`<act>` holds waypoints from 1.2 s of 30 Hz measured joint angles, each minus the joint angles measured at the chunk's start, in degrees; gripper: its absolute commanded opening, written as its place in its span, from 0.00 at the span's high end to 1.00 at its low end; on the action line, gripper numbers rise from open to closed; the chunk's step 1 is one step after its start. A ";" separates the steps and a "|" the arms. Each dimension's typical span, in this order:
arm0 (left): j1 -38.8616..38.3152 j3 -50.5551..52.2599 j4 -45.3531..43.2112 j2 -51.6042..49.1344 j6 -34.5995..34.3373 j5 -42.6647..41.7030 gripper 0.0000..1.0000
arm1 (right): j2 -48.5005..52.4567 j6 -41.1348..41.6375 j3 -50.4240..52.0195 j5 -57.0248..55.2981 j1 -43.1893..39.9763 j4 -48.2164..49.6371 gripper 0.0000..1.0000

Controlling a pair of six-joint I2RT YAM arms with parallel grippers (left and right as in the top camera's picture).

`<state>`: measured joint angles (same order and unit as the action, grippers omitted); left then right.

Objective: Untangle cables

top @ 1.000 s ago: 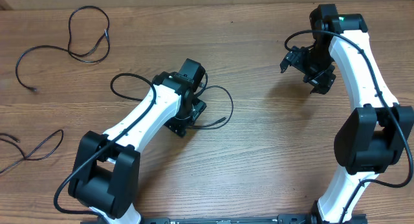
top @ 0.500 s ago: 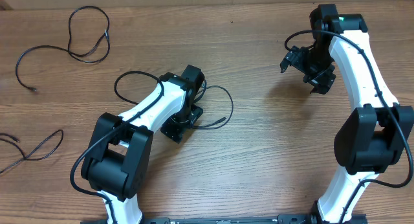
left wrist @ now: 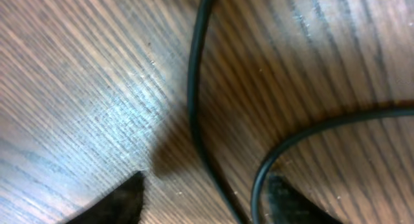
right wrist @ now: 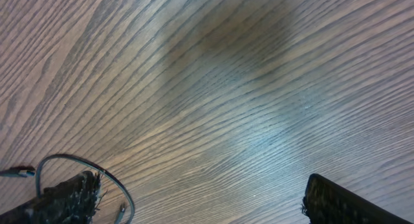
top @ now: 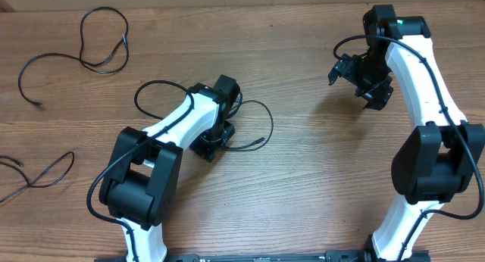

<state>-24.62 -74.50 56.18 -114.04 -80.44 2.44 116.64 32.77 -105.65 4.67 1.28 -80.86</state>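
The left gripper [left wrist: 208, 198] is low over the brown wooden table [top: 303, 186]. Its jaws stand apart, and one thin black cable [left wrist: 194, 88] lies between them, not clamped. A second looped black cable [top: 95, 42] and a third black cable [top: 42, 173] lie well to its left. Well to its right, the right gripper [right wrist: 204, 199] is wide open.

White arms [top: 176, 124], seemingly black fingers [left wrist: 121, 202]

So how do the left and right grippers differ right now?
The left gripper straddles a cable; the right gripper has only bare wood between its fingers. The left gripper sits close to the table; the right gripper hangs higher. Both are open, pointing down.
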 measured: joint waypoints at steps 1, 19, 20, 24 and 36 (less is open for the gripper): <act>0.09 -0.11 0.48 -0.15 0.35 0.24 0.71 | -0.02 0.00 0.00 0.00 0.00 0.04 0.00; 15.43 -6.14 24.35 -2.91 2.89 14.88 0.96 | 0.00 0.00 1.55 -0.44 0.00 2.29 0.00; 17.90 -9.09 27.78 -2.99 2.89 17.35 0.96 | -0.02 -0.02 2.10 -0.46 0.00 2.84 0.00; 24.72 -18.10 35.12 -2.99 2.93 24.39 0.96 | 0.00 -0.02 3.15 -0.48 0.00 3.61 0.00; 32.85 -26.86 32.98 -2.97 17.40 20.02 0.50 | 0.00 0.00 3.15 -0.50 0.00 5.92 0.00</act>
<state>8.23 -101.36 89.17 -117.01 -63.05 22.46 116.64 32.77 -102.50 4.16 1.28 -74.94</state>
